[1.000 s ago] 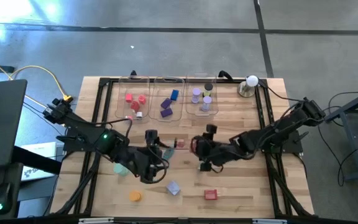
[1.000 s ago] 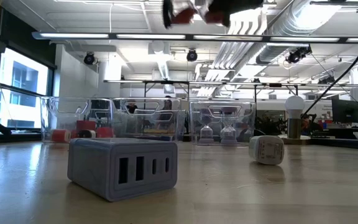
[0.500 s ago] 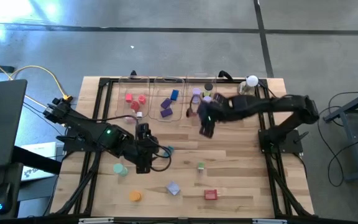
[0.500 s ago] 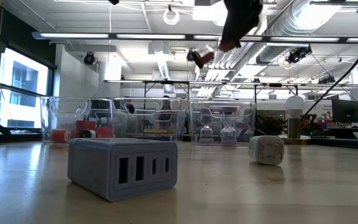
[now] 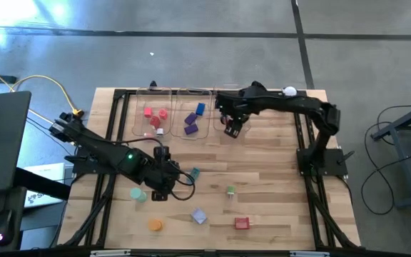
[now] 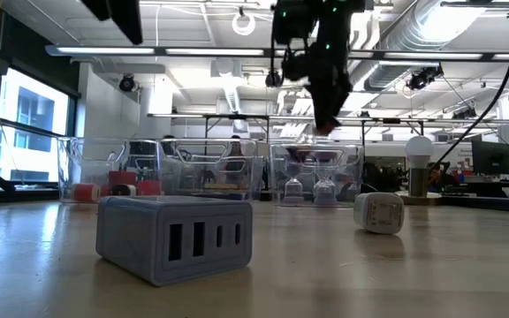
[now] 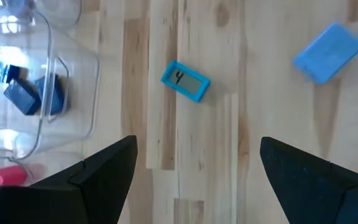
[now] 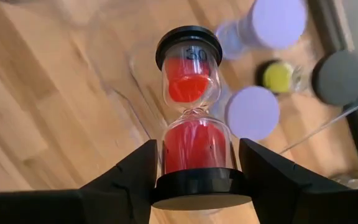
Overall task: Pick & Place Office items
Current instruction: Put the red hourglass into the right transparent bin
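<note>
While it hangs over the right-hand clear tray [image 5: 231,114], the red sand timer [image 8: 191,118] sits clamped between the fingers of the right hand [image 5: 232,127], above the purple-capped timers [image 8: 252,112] already lying there. The left hand [image 5: 161,187] hovers released over the worktop [image 5: 270,178], near a small blue tag [image 7: 186,80].

Likely robotics lab, exposed ceiling ducts [image 6: 431,35], wooden table [image 5: 277,178]
</note>
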`<action>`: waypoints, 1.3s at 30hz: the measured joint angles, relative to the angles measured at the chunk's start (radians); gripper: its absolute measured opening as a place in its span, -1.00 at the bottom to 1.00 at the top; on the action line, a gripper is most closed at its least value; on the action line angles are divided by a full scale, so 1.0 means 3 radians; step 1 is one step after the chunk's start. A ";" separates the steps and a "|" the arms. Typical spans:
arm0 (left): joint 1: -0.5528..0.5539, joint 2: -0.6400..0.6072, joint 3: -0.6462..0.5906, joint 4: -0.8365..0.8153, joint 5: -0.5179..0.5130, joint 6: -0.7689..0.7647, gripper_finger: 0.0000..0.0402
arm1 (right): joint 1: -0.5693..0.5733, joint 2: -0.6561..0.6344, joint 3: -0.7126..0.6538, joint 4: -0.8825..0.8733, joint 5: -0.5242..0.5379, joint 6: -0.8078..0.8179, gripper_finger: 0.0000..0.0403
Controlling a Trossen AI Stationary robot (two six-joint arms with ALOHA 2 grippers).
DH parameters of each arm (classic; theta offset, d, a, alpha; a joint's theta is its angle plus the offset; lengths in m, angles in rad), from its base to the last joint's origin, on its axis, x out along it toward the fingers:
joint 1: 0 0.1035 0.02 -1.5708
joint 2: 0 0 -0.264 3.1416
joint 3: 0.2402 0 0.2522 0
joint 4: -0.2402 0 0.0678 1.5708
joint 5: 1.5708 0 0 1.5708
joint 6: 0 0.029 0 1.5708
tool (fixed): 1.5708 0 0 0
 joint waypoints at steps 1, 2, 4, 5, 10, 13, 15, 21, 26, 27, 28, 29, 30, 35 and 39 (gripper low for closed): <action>0.0010 0.0000 -0.0034 0.0008 0.0003 -0.0004 0.65 | -0.0020 0.0059 0.0018 -0.0064 -0.0020 -0.0011 -0.04; 0.0018 -0.0001 -0.0077 0.0026 0.0000 -0.0008 0.65 | -0.0036 0.0109 0.0032 -0.0127 -0.0041 -0.0029 -0.04; 0.0038 -0.0001 -0.0153 0.0035 0.0003 -0.0012 0.65 | -0.0048 0.0170 0.0039 -0.0260 -0.0102 -0.0066 -0.04; 0.0051 -0.0001 -0.0185 0.0040 0.0005 -0.0014 0.65 | -0.0050 0.0193 0.0039 -0.0309 -0.0118 -0.0071 -0.04; 0.0109 -0.0001 -0.0275 0.0128 0.0067 -0.0012 0.65 | -0.0088 0.0204 0.0040 -0.0483 -0.0197 -0.0080 -0.03; 0.0134 -0.0001 -0.0279 0.0139 0.0105 -0.0008 0.65 | -0.0132 0.0204 0.0040 -0.0563 -0.0301 -0.0096 -0.03; 0.0141 -0.0001 -0.0281 0.0168 0.0122 -0.0010 0.65 | -0.0174 0.0204 0.0040 -0.0590 -0.0348 -0.0123 -0.03; 0.0098 -0.0001 -0.0282 0.0350 0.0199 -0.0014 0.65 | -0.0325 0.0257 0.0042 -0.0592 -0.0433 -0.0161 -0.03; 0.0028 -0.0001 -0.0282 0.0393 0.0210 -0.0017 0.65 | -0.0393 0.0314 0.0043 -0.0619 -0.0522 -0.0164 -0.01; 0.0014 -0.0001 -0.0282 0.0395 0.0209 -0.0018 0.65 | -0.0405 0.0328 0.0039 -0.0619 -0.0519 -0.0165 0.00; 0.0003 -0.0001 -0.0282 0.0399 0.0209 -0.0018 0.65 | -0.0403 0.0359 0.0040 -0.0607 -0.0518 -0.0165 0.00; -0.0006 -0.0001 -0.0282 0.0403 0.0209 -0.0018 0.65 | -0.0395 0.0388 0.0043 -0.0608 -0.0521 -0.0167 -0.01; -0.0013 -0.0001 -0.0282 0.0407 0.0209 -0.0018 0.65 | -0.0410 0.0403 0.0044 -0.0628 -0.0527 -0.0167 -0.01; -0.0034 -0.0001 -0.0282 0.0417 0.0203 -0.0017 0.65 | -0.0435 0.0520 0.0046 -0.0643 -0.0536 -0.0249 0.00; -0.0035 -0.0001 -0.0282 0.0419 0.0191 -0.0017 0.65 | -0.0439 0.0581 0.0045 -0.0635 -0.0514 -0.0256 0.10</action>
